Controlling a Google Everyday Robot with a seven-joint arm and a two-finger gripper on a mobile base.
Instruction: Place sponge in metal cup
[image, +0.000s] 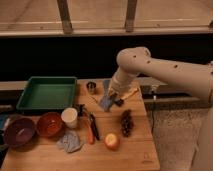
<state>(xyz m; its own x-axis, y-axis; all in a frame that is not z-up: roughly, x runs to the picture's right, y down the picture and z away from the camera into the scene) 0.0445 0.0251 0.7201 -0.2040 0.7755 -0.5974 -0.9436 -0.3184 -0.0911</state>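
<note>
Sponge (105, 103) is clamped by gripper (112, 97); cup (91, 87), at its 10 o'clock, not yet reached.

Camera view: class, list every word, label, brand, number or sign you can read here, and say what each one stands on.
Readable text: none.
Green tray, white cup, metal cup: no print shows.
Arm: plain white, no lettering can be made out.
Gripper, right of the metal cup and above the table, shut on the sponge: no label shows on either.
</note>
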